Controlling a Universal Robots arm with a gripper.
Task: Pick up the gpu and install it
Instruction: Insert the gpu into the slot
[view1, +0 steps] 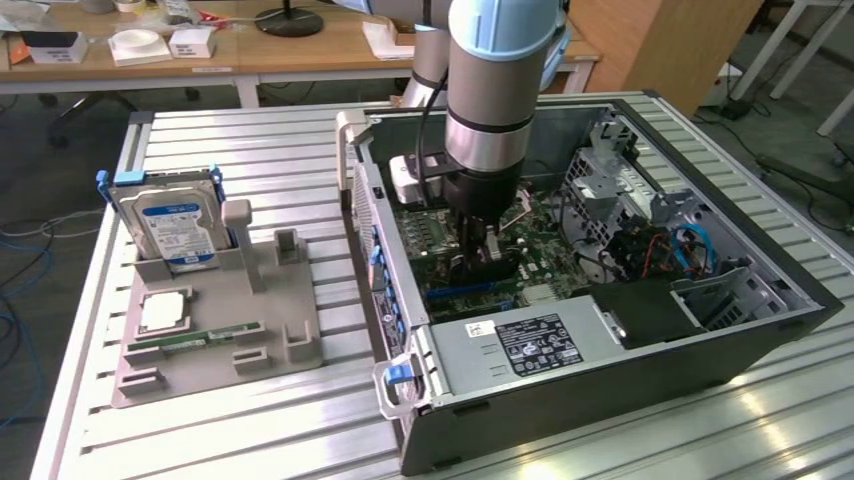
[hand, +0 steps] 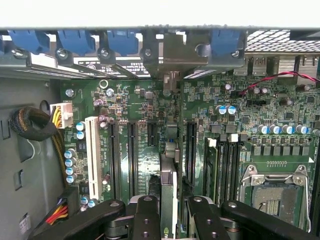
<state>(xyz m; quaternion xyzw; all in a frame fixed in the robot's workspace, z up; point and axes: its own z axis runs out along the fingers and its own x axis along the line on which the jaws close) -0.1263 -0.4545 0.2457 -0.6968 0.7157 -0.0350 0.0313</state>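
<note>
In the wrist view the gpu (hand: 168, 172) shows edge-on, a thin green card standing upright between the black fingers (hand: 146, 215). Its metal bracket (hand: 170, 52) reaches the case's rear slot openings. My gripper (hand: 171, 202) is shut on the card's sides. The card stands over the motherboard (hand: 125, 100), in line with the gap between two long black expansion slots (hand: 132, 155); I cannot tell whether it is seated. In the exterior view the gripper (view1: 483, 255) is lowered deep into the open computer case (view1: 747, 330), with the dark card (view1: 481, 272) beneath it.
A grey fixture tray (view1: 267, 340) beside the case carries a blue-labelled hard drive (view1: 167, 225) and a RAM stick (view1: 200, 338). Inside the case are a power supply (view1: 527, 345), drive cage (view1: 721, 290), cables (hand: 30, 125), RAM slots (hand: 225, 165) and a CPU socket (hand: 272, 185).
</note>
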